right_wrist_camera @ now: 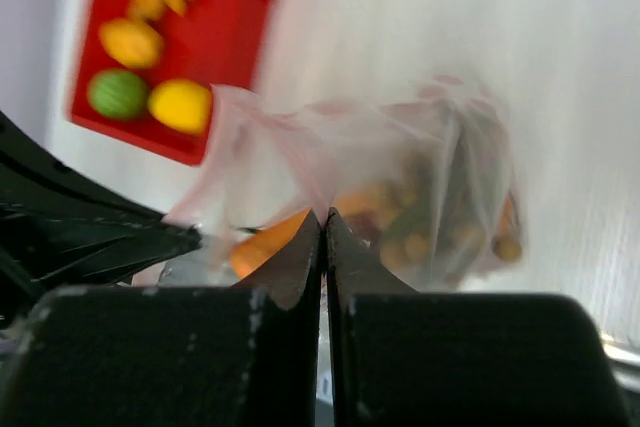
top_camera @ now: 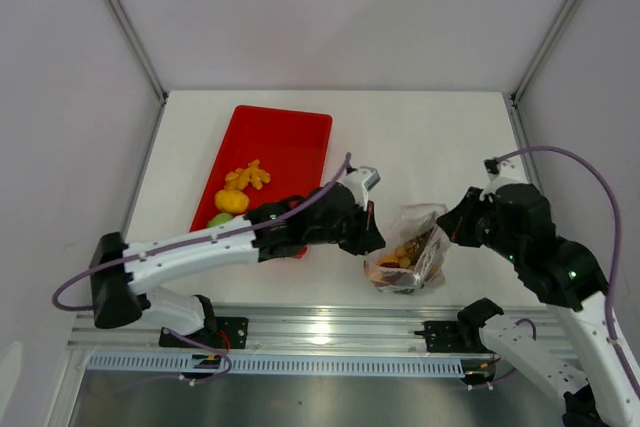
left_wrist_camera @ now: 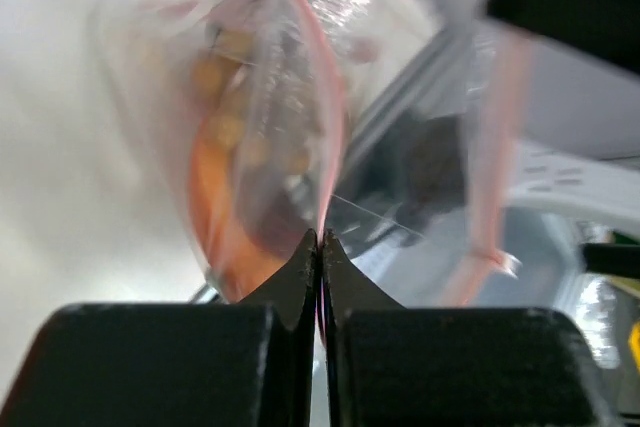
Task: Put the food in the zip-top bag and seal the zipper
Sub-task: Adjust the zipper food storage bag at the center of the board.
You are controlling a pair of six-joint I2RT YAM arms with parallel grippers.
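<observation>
Zip-top bag (top_camera: 412, 247): zipper (left_wrist_camera: 330, 127) clamped in left pincer (left_wrist_camera: 318, 239), edge clamped in right pincer (right_wrist_camera: 324, 219); sealing judged in hand, strip to be pressed shut.

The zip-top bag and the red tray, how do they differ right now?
The zip-top bag is clear and crinkled; the red tray is opaque and flat-bottomed. The bag is pinched at its edges between the left hand and the right hand, both shut, while the tray lies on the table ungripped. Both hold toy food.
</observation>
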